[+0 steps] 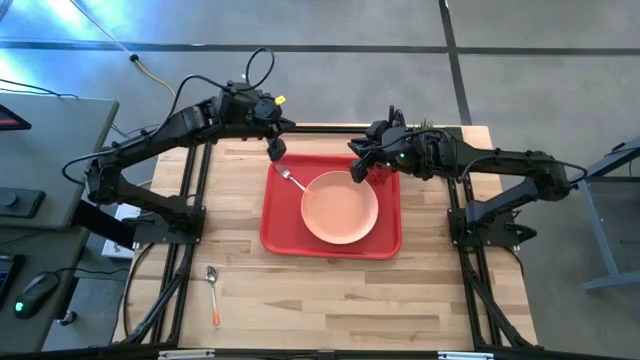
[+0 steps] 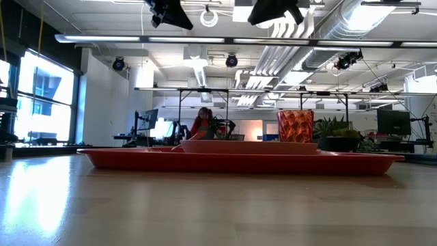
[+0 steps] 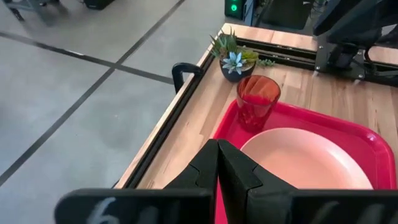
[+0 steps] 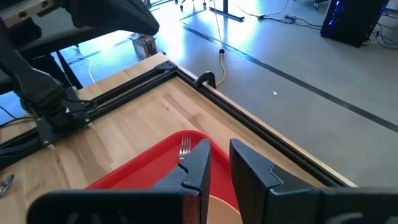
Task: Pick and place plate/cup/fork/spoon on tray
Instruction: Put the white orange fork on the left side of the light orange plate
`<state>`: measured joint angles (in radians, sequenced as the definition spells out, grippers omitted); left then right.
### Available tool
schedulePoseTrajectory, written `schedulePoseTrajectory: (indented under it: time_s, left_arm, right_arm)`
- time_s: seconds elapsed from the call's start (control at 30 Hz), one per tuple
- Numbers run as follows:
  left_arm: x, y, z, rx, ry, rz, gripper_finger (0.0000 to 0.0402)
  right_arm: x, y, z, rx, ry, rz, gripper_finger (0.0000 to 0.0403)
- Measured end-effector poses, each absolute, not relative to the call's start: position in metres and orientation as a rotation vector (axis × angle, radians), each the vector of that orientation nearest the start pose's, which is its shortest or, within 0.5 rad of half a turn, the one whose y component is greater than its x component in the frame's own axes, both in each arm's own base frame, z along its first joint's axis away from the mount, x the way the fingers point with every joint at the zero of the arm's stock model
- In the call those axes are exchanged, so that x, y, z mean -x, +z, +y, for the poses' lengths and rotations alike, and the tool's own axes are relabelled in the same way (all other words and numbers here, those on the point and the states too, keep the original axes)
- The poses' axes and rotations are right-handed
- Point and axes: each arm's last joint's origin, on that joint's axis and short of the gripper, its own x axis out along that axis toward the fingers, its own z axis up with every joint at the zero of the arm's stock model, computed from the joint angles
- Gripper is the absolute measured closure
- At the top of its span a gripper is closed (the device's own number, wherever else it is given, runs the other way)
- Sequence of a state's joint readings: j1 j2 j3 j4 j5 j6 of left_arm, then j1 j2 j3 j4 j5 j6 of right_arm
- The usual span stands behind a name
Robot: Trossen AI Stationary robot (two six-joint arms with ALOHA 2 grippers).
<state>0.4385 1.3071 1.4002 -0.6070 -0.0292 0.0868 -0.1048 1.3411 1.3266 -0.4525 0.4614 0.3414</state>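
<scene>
The red tray [image 1: 280, 235] lies mid-table with the peach plate [image 1: 340, 207] resting flat in it. The fork [image 1: 290, 178] lies in the tray's far left part, tines [image 4: 185, 147] toward that corner. The red cup [image 3: 257, 99] stands upright in the tray's far right corner, also seen in the low view [image 2: 295, 126]. The spoon [image 1: 213, 293] lies on the bare table near the front left. My left gripper [image 3: 217, 144] hovers shut and empty above the tray's far left corner. My right gripper [image 4: 219, 146] hovers slightly open and empty above the far right part, over the cup.
A small potted plant [image 3: 235, 59] stands on the table at the far right corner, just beyond the cup. Black frame rails [image 1: 190, 190] run along the table's left and right sides. Bare wood [image 1: 340, 300] stretches in front of the tray.
</scene>
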Motion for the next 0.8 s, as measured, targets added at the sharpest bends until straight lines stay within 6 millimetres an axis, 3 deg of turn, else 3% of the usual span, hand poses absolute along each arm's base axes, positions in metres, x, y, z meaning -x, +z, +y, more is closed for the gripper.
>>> schedulePoseTrajectory:
  time_s: [0.37,0.43,0.53,0.63,0.8]
  left_arm:
    - [-0.251,0.397,0.119,0.023,0.441,0.47,0.0401]
    - [-0.25,0.406,0.118,0.083,0.401,0.371,0.0401]
    - [-0.24,0.437,0.113,0.153,0.256,0.118,0.04]
    - [-0.23,0.457,0.113,0.132,0.221,-0.036,0.0399]
    - [-0.226,0.448,0.127,0.117,0.287,0.036,0.0377]
  right_arm:
    - [-0.286,0.374,-0.045,-0.311,-0.646,0.35,0.035]
    - [-0.286,0.383,-0.047,-0.451,-0.615,0.245,0.0347]
    - [-0.279,0.404,-0.05,-0.623,-0.517,0.072,0.0336]
    - [-0.274,0.41,-0.051,-0.596,-0.512,0.05,0.0321]
    - [-0.28,0.391,-0.065,-0.469,-0.644,0.181,0.0303]
